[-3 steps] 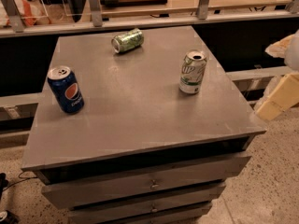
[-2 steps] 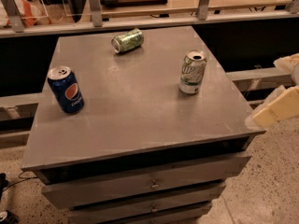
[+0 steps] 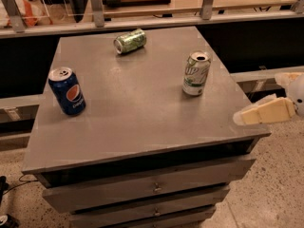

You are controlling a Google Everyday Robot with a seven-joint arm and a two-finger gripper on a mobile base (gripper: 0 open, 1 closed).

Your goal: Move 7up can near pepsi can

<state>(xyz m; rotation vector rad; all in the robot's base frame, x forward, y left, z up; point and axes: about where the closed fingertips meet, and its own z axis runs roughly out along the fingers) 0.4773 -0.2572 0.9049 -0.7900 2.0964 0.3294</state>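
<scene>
The 7up can (image 3: 196, 73), whitish-silver with green lettering, stands upright on the right side of the grey cabinet top (image 3: 137, 103). The pepsi can (image 3: 67, 90), dark blue with a round logo, stands upright near the left edge. My gripper (image 3: 247, 117) comes in from the right edge of the view, its pale fingers pointing left at the cabinet's front right corner, below and to the right of the 7up can and apart from it. It holds nothing.
An all-green can (image 3: 129, 41) lies on its side at the back of the cabinet top. The cabinet has drawers (image 3: 152, 188) below. A railing with glass panels (image 3: 142, 8) runs behind it. Speckled floor lies to the right.
My gripper has moved left and down, from beyond the cabinet's right edge to its front right corner. The cans have not moved.
</scene>
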